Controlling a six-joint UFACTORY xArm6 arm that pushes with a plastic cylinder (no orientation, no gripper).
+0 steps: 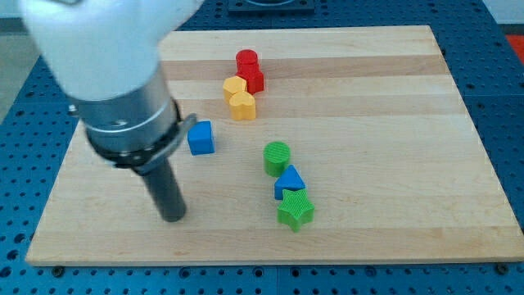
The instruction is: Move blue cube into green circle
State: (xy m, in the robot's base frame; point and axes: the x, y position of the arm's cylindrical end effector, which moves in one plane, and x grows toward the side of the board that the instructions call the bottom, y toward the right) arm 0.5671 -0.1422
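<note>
The blue cube [201, 138] sits left of the board's middle. The green circle, a green cylinder [277, 157], stands to its right and slightly lower, a block's width or so away. My tip [173, 216] rests on the board below and slightly left of the blue cube, apart from it. The rod rises from there into the large grey and white arm body at the view's upper left.
A blue triangle [288, 182] and a green star [295, 211] lie just below the green cylinder. Two yellow blocks [238, 97] and two red blocks [249, 69] cluster near the view's top. The wooden board [393, 164] lies on a blue perforated table.
</note>
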